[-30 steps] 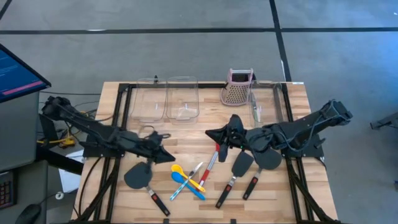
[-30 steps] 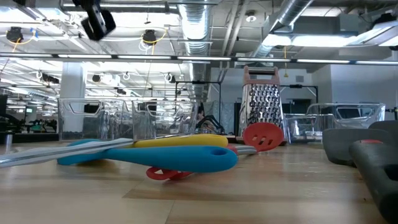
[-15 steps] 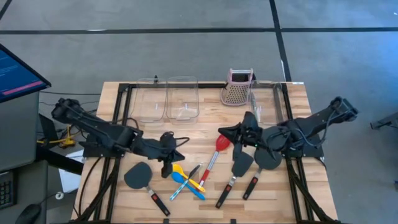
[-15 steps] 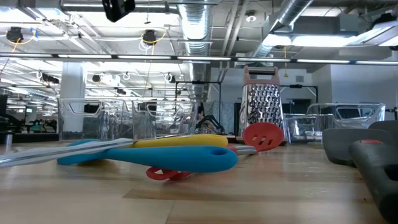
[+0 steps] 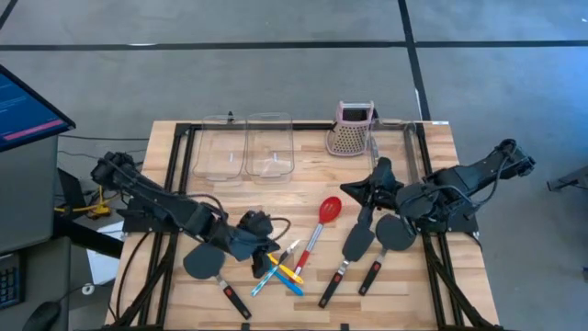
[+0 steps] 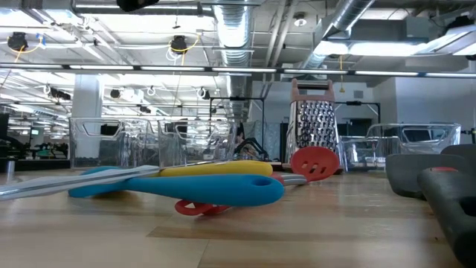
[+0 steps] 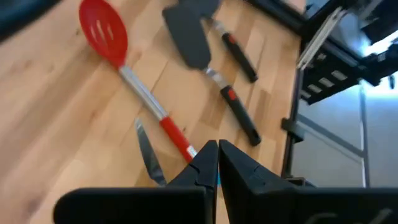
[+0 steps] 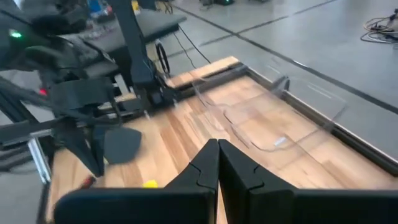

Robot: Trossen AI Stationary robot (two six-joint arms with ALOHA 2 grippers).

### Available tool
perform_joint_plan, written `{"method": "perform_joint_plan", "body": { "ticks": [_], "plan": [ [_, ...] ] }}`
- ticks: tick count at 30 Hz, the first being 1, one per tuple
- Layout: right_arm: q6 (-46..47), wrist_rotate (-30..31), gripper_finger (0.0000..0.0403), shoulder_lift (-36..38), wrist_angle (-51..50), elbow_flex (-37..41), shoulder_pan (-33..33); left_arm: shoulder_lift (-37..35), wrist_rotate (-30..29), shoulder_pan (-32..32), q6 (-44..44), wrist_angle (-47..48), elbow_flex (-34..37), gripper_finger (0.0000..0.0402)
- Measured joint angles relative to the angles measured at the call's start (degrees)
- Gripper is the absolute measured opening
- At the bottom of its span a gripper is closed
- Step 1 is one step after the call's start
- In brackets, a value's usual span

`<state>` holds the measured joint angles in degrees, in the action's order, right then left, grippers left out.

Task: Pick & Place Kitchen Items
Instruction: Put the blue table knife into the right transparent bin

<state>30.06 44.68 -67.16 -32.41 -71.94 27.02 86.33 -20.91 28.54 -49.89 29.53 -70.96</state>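
While both arms hang over the table with nothing held, the utensils lie loose on the wood near the front edge. Left gripper (image 5: 260,223), fingers pressed together and empty, sits above the crossed small spoons: blue spoon (image 5: 269,272) under yellow spoon (image 5: 265,251), with the small knife (image 5: 288,253) just beside them. Right gripper (image 5: 380,169), likewise closed on nothing, hovers beyond the red spoon (image 5: 328,210), whose slotted bowl points toward the clear bins (image 5: 268,144). 3 black spatulas lie flat: 1 by the left arm (image 5: 203,262), 2 at right (image 5: 356,242) (image 5: 396,233). Judgement: all are light and stiff; plastic bowls likely slick, blades too thin and flat to pinch. Best hold is mid-handle, across the narrow shaft, as on the red spoon's handle (image 7: 168,127). Crossed spoons may drag each other when lifted.
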Motion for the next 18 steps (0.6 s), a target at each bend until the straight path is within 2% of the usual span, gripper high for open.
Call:
{"method": "perform_joint_plan", "body": {
  "ticks": [3,12,18],
  "plan": [
    [1.2,-0.5,0.0001,1.0,-3.4,0.0,0.0,2.9,0.6,1.1,-5.6,0.0,-0.1,0.0001],
    [8.8,-1.1,0.0001,2.4,-12.3,0.0,0.0,6.9,10.9,6.1,-16.8,0.0,-0.1,0.0001],
    [9.0,-1.1,0.0001,2.3,-15.7,0.0,-0.1,7.3,11.1,9.1,-27.2,-0.6,-1.6,0.0001]
  ]
}}
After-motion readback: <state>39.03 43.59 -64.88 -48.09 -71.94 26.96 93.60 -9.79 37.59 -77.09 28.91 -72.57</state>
